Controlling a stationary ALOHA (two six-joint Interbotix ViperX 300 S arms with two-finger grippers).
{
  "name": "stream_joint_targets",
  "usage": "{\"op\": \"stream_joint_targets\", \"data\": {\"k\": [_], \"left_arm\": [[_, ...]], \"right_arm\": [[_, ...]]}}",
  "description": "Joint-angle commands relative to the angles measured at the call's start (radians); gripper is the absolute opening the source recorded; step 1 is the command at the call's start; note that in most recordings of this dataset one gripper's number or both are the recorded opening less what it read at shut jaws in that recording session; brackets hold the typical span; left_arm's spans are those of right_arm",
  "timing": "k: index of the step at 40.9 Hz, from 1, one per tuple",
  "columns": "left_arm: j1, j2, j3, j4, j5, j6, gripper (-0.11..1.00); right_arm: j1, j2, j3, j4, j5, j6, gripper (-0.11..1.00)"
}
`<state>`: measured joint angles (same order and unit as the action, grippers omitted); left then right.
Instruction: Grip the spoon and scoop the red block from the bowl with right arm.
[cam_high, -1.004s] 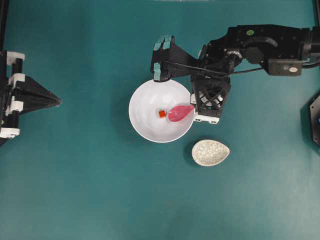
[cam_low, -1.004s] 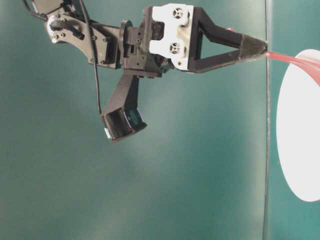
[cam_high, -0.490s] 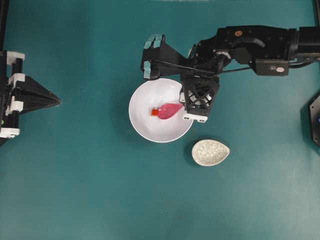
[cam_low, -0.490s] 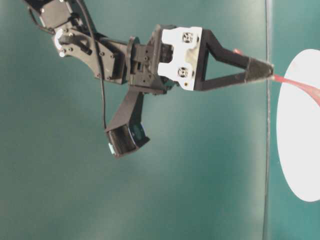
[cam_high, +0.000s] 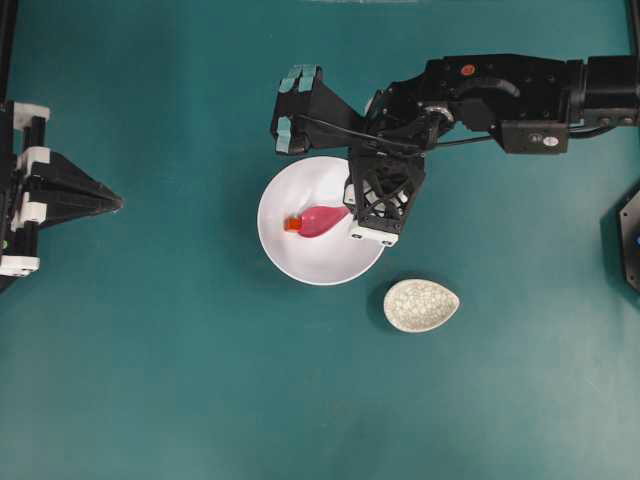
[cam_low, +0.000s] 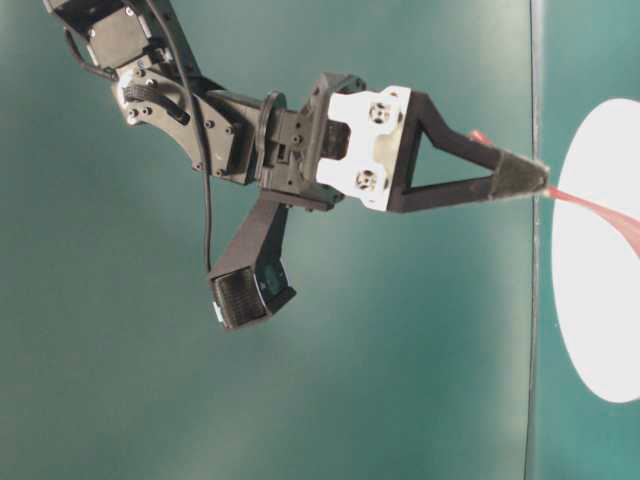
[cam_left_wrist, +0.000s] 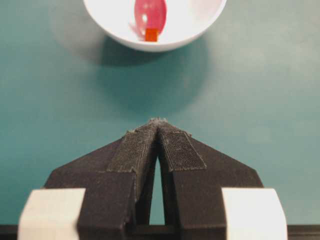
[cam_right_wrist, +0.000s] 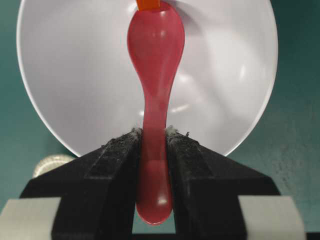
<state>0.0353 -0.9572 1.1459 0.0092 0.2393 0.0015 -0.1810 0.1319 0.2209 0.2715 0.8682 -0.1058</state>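
The right gripper (cam_right_wrist: 154, 137) clamps the spoon (cam_right_wrist: 154, 75) by its handle. Its scoop touches the red block (cam_high: 292, 223) inside the bowl (cam_high: 300, 262). The left gripper (cam_left_wrist: 158, 122) (far left) is closed, empty.

Robotics lab bench: flat teal tabletop (cam_high: 180, 380), black jointed robot arm (cam_high: 500, 85) at two o'clock.

Plain teal tabletop (cam_high: 150, 380) fills bkgd — even light, soft shadows.

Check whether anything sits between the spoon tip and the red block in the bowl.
Nothing visible does. The spoon, clamped in the right gripper, has its tip against the red block inside the bowl.
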Motion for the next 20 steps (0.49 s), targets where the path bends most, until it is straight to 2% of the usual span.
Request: {"op": "stream_joint_targets", "data": {"k": [1, 20], "left_arm": [[0.003, 0.006, -0.028, 0.003, -0.005, 0.002, 0.00], [0.003, 0.006, -0.029, 0.003, -0.005, 0.000, 0.00]], "right_arm": [[0.002, -0.015, -0.028, 0.005, -0.014, 0.009, 0.24], [0.008, -0.017, -0.026, 0.006, -0.043, 0.017, 0.24]]}}
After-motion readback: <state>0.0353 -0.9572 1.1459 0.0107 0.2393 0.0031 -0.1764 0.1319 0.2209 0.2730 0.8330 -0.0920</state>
